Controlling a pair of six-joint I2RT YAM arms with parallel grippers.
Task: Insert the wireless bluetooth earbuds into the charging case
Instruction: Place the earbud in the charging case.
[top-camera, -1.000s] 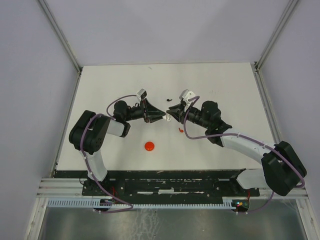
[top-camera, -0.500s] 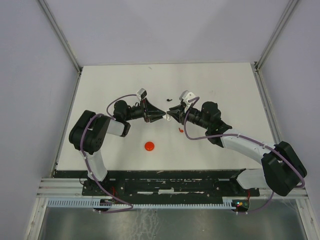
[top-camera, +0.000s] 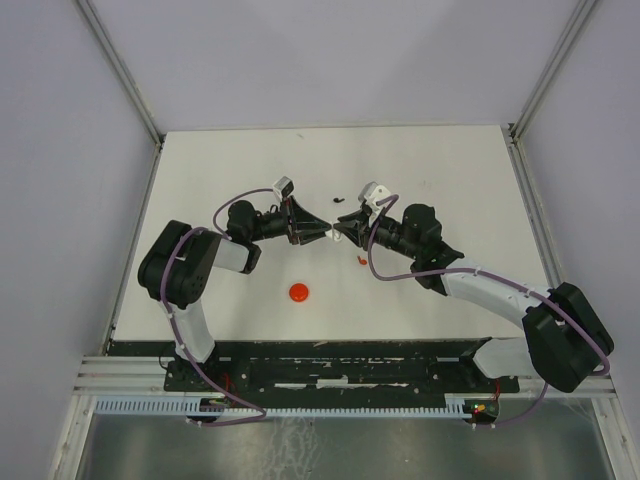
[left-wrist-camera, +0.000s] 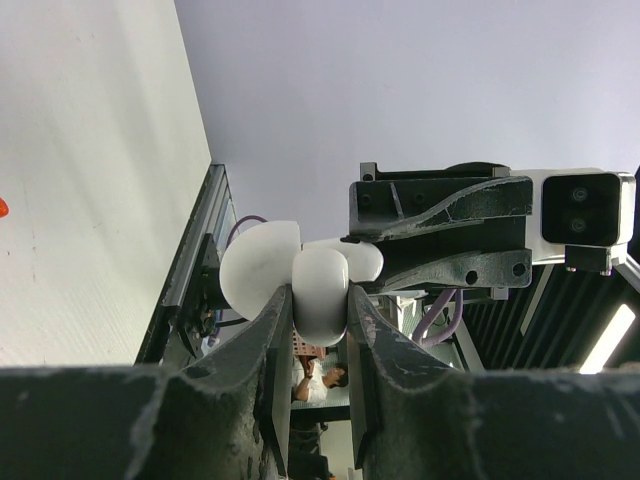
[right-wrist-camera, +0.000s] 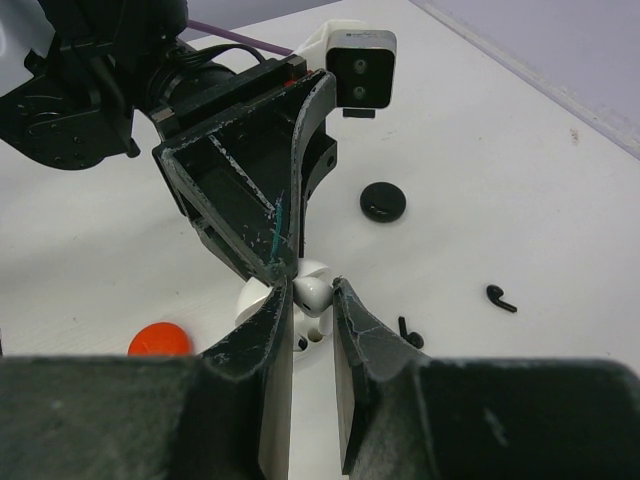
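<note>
My left gripper (top-camera: 322, 233) is shut on the open white charging case (left-wrist-camera: 320, 285), holding it off the table with its lid (left-wrist-camera: 258, 268) swung out to the side. My right gripper (right-wrist-camera: 313, 292) faces it tip to tip and is shut on a white earbud (right-wrist-camera: 314, 290). That earbud hangs just above the case's sockets (right-wrist-camera: 308, 341), and I cannot tell whether it touches them. In the top view both grippers meet at mid-table, with the right gripper (top-camera: 340, 231) beside the left one.
A round red case (top-camera: 298, 292) lies near the front, and a red earbud (top-camera: 361, 260) lies below the right wrist. A round black case (right-wrist-camera: 382, 201) and two black earbuds (right-wrist-camera: 501, 298) (right-wrist-camera: 410, 333) lie on the white table (top-camera: 470, 190).
The right gripper has edged slightly toward the left gripper and the case. The left arm has stayed still.
</note>
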